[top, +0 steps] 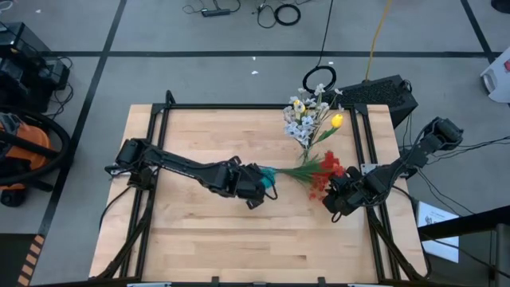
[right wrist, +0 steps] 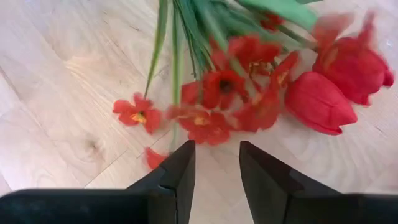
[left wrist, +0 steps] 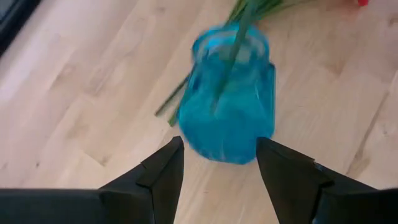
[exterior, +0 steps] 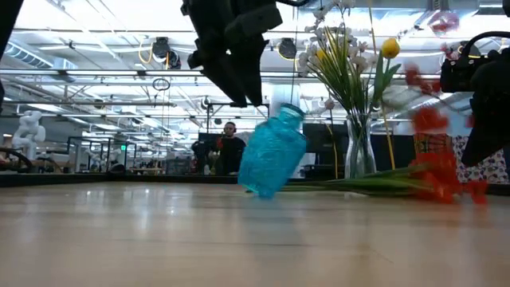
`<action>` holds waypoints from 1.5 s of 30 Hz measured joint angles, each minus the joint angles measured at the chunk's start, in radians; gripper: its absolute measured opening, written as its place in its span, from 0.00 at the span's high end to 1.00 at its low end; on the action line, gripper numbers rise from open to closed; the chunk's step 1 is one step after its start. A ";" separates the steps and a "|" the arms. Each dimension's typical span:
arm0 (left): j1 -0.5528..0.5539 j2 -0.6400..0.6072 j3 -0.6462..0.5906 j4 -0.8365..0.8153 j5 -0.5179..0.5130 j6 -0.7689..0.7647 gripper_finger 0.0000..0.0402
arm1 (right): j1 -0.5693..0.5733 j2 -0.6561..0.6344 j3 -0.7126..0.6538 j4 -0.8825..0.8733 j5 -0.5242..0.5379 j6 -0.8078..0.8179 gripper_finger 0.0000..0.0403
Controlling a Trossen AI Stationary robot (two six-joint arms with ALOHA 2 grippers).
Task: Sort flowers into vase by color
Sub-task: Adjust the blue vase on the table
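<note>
A blue glass vase (left wrist: 227,106) stands tilted near the table's middle (exterior: 272,159), its mouth leaning toward the right edge. Green stems (left wrist: 239,31) lie behind it. Their red flowers (top: 325,171), tulip buds and small blossoms, lie on the wood (right wrist: 249,93). My left gripper (left wrist: 219,146) hangs open just above the vase's base end, a finger on either side in its wrist view; I see no touch. My right gripper (right wrist: 217,146) is open over the red blossoms (top: 335,199). A clear vase (exterior: 358,147) at the far right holds whitish sprigs and a yellow tulip (top: 337,121).
A black box (top: 382,94) sits beyond the table's far right corner. Black frame rails (top: 151,159) run along the left and right edges. The near half of the wooden top (top: 239,239) is bare. A person (exterior: 231,147) sits in the room behind.
</note>
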 joint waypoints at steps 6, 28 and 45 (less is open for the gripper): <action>-0.043 0.000 0.000 -0.009 -0.083 -0.016 0.49 | 0.000 0.000 0.000 0.001 0.000 0.008 0.71; -0.048 0.034 -0.001 0.033 -0.152 -0.031 0.48 | 0.000 0.000 0.000 0.007 0.030 0.020 0.71; -0.028 0.036 -0.001 0.128 -0.139 0.002 0.44 | 0.000 0.000 0.000 0.006 0.051 0.015 0.71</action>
